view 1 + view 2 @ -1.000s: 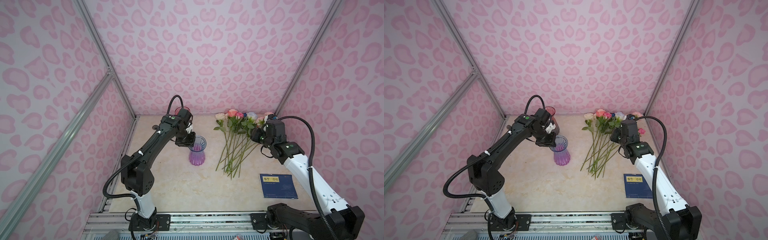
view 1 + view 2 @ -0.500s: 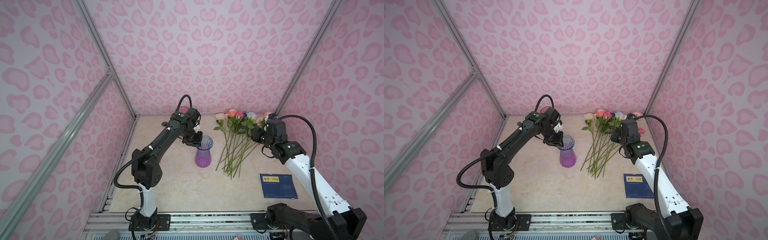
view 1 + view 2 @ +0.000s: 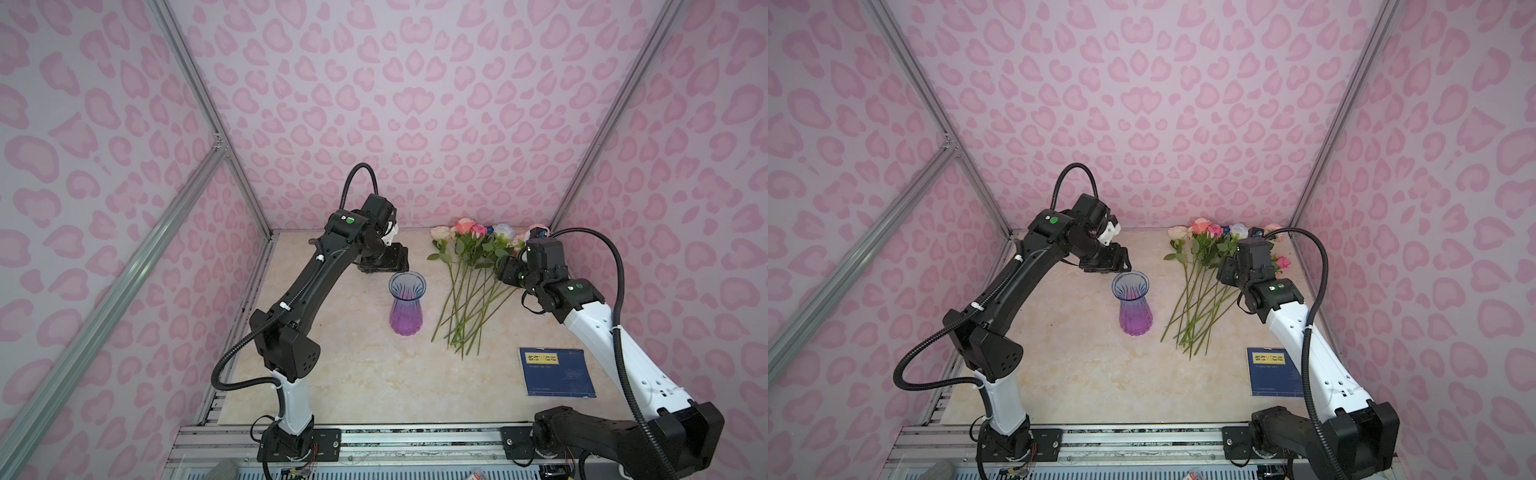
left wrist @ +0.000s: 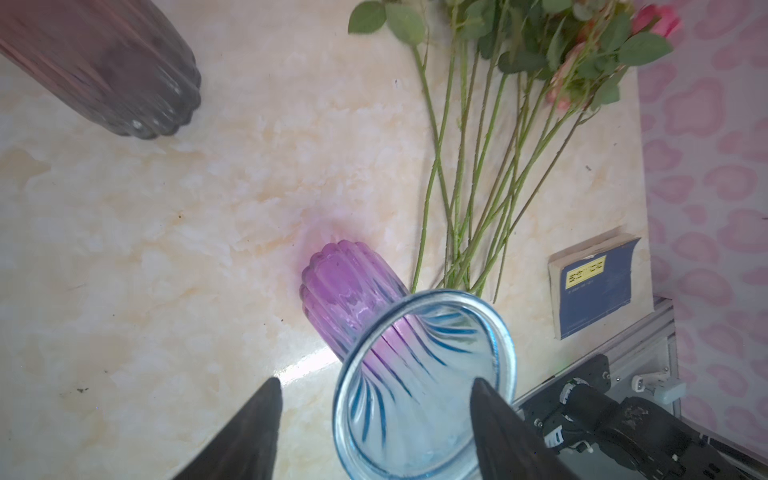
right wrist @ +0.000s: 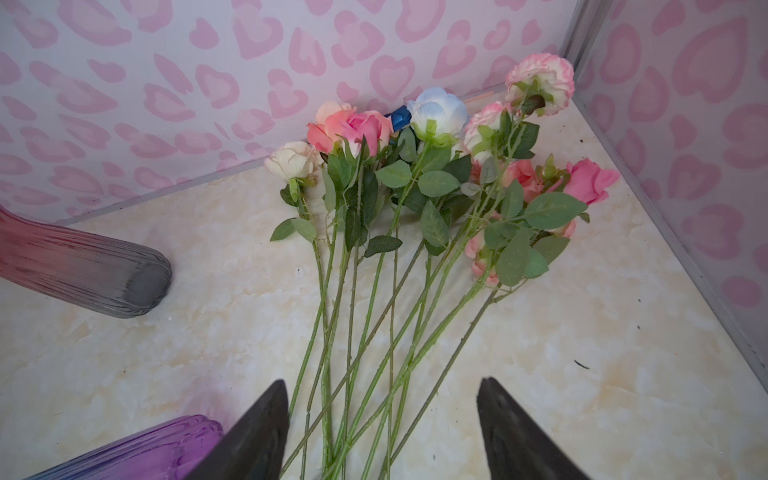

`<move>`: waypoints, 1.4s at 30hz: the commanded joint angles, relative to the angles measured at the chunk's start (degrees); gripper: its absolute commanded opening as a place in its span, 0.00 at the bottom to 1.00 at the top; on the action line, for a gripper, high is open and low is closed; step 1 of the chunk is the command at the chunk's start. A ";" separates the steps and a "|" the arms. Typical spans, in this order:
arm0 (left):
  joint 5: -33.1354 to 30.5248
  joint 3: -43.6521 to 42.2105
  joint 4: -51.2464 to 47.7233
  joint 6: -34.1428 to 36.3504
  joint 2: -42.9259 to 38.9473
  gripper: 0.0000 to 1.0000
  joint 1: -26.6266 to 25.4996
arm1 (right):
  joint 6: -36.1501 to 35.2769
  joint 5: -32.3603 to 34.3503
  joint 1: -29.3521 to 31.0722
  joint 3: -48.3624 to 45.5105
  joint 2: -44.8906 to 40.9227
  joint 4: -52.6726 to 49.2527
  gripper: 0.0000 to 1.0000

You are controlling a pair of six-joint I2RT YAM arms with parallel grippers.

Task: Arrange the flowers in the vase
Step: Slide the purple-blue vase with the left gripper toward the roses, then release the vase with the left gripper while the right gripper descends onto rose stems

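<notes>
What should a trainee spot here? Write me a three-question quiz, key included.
1. True or false: the purple vase already holds flowers.
2. The blue book lies: A) in the vase, B) on the table, apart from the flowers, C) under the flowers.
3. Fill in: the left gripper and right gripper both have jaws standing ____.
Key: 1 false; 2 B; 3 open.

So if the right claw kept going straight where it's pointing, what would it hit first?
Probably the flowers, at their stems: the open right gripper points at them, though depth is unclear.
</notes>
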 commanded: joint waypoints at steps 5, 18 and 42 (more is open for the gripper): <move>-2.30 2.65 -2.46 1.15 -5.10 0.75 0.08 | 0.99 0.82 -1.67 2.38 3.09 -2.48 0.65; -11.30 -61.53 38.28 -16.26 -47.00 0.81 11.42 | 11.89 -17.26 -11.97 6.01 23.61 3.45 0.20; -2.65 -68.49 41.96 -16.56 -46.09 0.80 13.94 | 16.41 -19.41 -10.31 12.20 39.87 5.66 0.24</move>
